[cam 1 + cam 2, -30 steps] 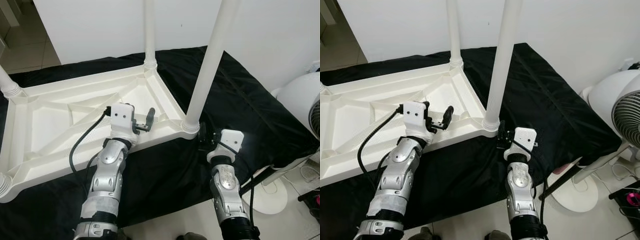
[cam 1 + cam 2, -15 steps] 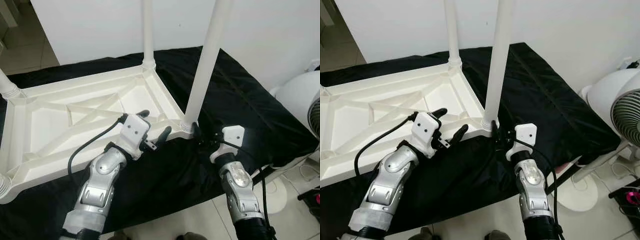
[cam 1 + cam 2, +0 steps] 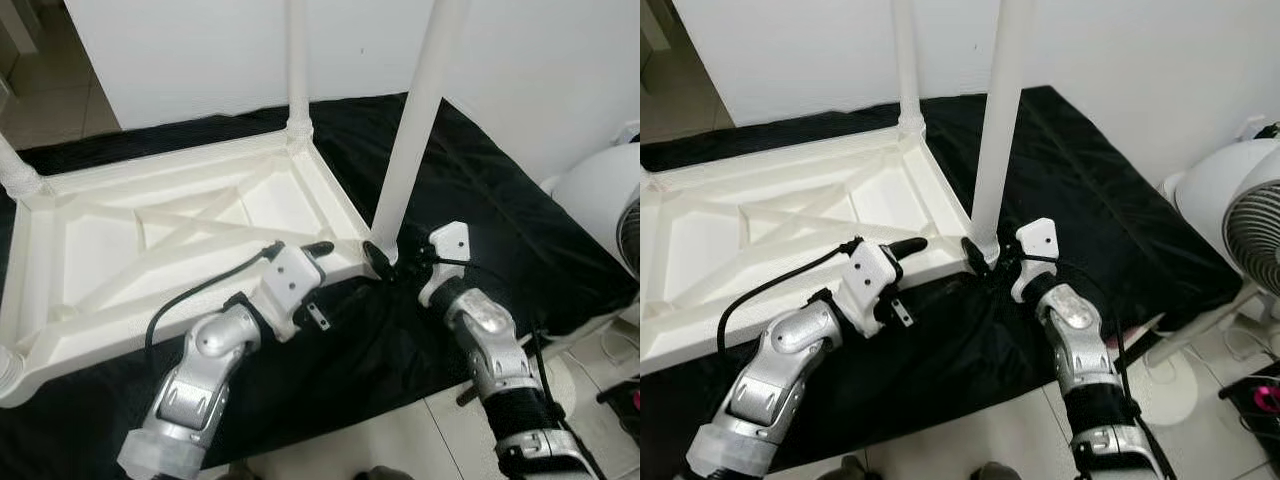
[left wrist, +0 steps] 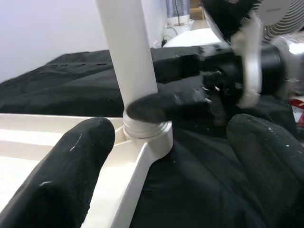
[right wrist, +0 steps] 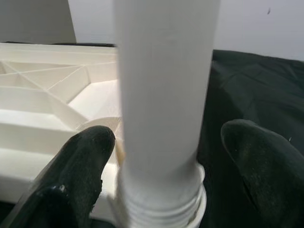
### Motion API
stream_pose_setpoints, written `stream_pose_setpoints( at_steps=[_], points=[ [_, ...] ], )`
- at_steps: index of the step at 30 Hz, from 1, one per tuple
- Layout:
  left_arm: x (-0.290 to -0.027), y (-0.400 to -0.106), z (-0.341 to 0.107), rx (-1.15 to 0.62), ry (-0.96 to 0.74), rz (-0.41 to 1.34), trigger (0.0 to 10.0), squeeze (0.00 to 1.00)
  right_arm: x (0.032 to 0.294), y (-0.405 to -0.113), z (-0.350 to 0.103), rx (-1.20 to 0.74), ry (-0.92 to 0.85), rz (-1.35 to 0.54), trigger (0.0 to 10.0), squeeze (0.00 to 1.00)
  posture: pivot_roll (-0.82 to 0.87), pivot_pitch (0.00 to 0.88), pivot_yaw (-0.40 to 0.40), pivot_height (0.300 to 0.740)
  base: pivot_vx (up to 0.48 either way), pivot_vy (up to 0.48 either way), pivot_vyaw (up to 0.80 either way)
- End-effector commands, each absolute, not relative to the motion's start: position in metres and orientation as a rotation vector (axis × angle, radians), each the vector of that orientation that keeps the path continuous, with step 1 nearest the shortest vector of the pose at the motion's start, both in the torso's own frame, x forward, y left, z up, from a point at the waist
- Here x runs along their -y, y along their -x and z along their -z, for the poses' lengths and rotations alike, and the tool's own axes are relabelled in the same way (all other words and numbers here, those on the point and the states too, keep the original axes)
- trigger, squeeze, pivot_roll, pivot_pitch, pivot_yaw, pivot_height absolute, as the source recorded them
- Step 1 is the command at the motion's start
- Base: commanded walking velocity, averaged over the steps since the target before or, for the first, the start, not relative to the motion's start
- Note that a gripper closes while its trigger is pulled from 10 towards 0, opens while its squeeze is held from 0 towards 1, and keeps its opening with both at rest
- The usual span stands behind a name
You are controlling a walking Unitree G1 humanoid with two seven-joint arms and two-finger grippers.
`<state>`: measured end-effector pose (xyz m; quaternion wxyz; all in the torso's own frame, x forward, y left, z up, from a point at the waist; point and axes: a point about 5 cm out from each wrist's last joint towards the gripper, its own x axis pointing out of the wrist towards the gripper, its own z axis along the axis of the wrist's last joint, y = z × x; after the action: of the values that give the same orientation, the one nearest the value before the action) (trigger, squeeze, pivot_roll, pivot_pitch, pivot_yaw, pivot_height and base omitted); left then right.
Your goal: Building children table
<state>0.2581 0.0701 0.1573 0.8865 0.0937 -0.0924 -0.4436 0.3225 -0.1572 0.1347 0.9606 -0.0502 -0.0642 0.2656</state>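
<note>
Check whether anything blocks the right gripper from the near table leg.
Nothing visible does. The right gripper is open with a finger on each side of the near table leg, just above its threaded base at the tabletop corner.

The top of the near table leg is running out of the picture, and the right gripper [image 4: 228, 71] is appearing blurred behind.
</note>
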Motion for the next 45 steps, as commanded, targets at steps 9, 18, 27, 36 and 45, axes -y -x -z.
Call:
stream_pose_setpoints(
  at_steps=[9, 18, 27, 36, 45],
  points=[
    [-0.067, -0.254, -0.161, 0.138, -0.198, 1.027, 10.0, 0.0, 0.149, -0.354, -0.14, 0.054, 0.163, -0.644, 10.0, 0.0, -0.04, 0.0, 0.022, 0.74, 0.0, 0.0, 0.0],
    [-0.068, -0.258, -0.163, 0.148, -0.213, 1.014, 10.0, 0.0, 0.149, -0.358, -0.136, 0.009, 0.173, -0.685, 0.0, 0.0, -0.04, 0.0, 0.02, 0.74, 0.0, 0.0, 0.0],
    [-0.069, -0.259, -0.165, 0.142, -0.219, 1.01, 10.0, 0.0, 0.156, -0.355, -0.123, -0.027, 0.158, -0.669, 10.0, 0.0, -0.06, 0.0, 0.022, 0.74, 0.0, 0.0, 0.0],
    [-0.069, -0.259, -0.165, 0.142, -0.226, 1.012, 10.0, 0.0, 0.157, -0.351, -0.119, -0.015, 0.158, -0.551, 10.0, 0.0, -0.07, 0.004, 0.019, 0.74, 0.0, 0.0, 0.0],
    [-0.07, -0.258, -0.164, 0.139, -0.231, 1.002, 10.0, 0.0, 0.13, -0.337, -0.113, 0.002, 0.039, -0.311, 10.0, 0.0, -0.06, 0.011, 0.002, 0.74, 0.0, 0.0, 0.0]
  ],
)
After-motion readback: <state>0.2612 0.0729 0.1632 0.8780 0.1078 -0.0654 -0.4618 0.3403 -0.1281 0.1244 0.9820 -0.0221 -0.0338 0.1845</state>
